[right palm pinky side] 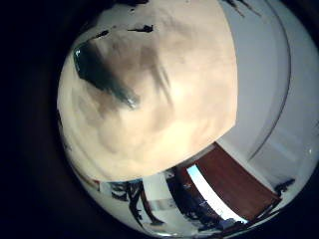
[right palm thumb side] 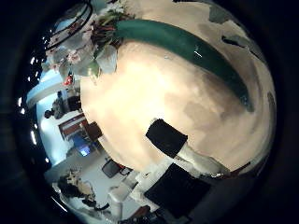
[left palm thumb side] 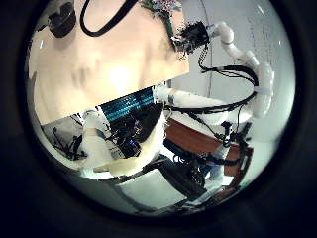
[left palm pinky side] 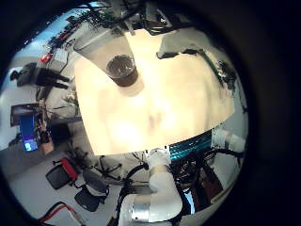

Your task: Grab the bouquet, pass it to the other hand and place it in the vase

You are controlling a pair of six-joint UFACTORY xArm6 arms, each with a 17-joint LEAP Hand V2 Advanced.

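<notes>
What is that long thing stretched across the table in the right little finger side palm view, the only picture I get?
Observer: That is the stem of the bouquet. The right thumb side palm view shows its flowers at one end.
Operator: Is there a vase anywhere?
Observer: Yes. The left little finger side palm view shows a vase standing upright on the table, with no flowers in it.
Operator: Is it close to the bouquet?
Observer: No. In the left thumb side palm view the right hand is at the bouquet by one table edge, and the vase stands well apart from it.
</notes>
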